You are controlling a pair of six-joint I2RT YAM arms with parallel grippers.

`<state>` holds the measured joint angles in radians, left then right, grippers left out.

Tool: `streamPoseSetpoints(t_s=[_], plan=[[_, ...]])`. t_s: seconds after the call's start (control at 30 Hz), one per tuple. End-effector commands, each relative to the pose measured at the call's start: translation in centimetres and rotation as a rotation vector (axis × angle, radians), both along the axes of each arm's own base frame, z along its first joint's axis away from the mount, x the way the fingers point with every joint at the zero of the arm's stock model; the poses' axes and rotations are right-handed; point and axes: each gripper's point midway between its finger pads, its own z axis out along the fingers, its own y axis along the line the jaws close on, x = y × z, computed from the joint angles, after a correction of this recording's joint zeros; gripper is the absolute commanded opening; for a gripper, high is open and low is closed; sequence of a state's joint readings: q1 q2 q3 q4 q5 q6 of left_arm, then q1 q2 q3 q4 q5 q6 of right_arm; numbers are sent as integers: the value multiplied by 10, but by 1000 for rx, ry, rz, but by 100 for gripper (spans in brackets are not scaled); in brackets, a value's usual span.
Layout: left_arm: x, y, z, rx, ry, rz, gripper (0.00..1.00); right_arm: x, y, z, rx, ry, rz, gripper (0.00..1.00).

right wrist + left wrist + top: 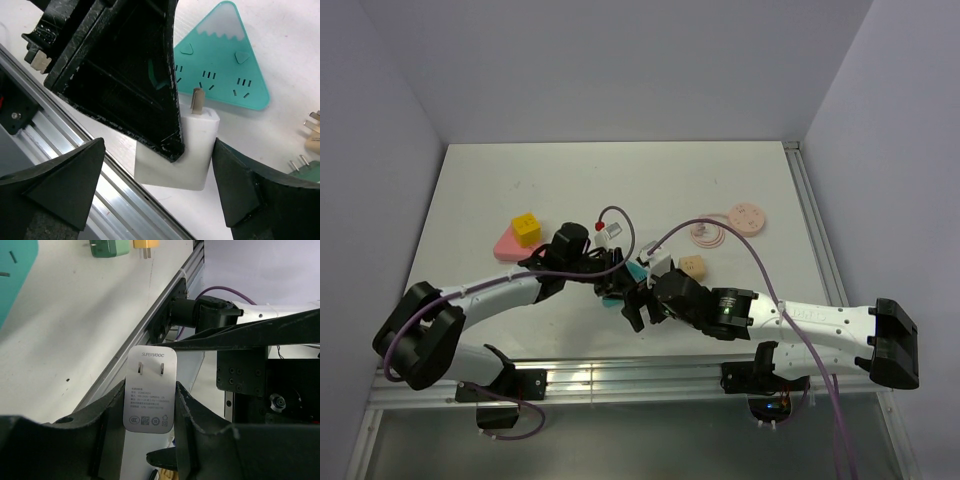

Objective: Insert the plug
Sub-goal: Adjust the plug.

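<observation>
The white plug (pixel 150 402) is pinched by its sides in the nearly closed left end effector (pixel 150 386), prongs out, above the near part of the table (pixel 620 180). Its prongs point up and back toward the left wrist camera, not at the teal triangular power strip (pixel 220 65) on the table below. The right end effector (pixel 159 147) is spread wide, one finger on either side of the plug, holding nothing.

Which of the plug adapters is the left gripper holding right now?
The white SUPERVOOC adapter, clamped in the left gripper with its prongs pointing outward. The green adapter and the yellow adapter lie loose on the table.
</observation>
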<state>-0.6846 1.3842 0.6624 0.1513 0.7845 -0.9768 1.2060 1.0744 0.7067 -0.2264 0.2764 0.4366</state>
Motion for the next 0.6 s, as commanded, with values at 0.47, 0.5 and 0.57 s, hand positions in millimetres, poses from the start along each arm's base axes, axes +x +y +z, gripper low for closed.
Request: streamPoseSetpoints(t_s=[0.47, 0.5, 0.57], plan=[[31, 40, 34, -113, -140, 149, 0, 3, 3, 41, 226, 15, 21, 98], [30, 40, 36, -125, -147, 146, 0, 4, 2, 42, 245, 32, 25, 97], [27, 42, 37, -142, -146, 140, 0, 4, 3, 46, 276, 44, 34, 97]])
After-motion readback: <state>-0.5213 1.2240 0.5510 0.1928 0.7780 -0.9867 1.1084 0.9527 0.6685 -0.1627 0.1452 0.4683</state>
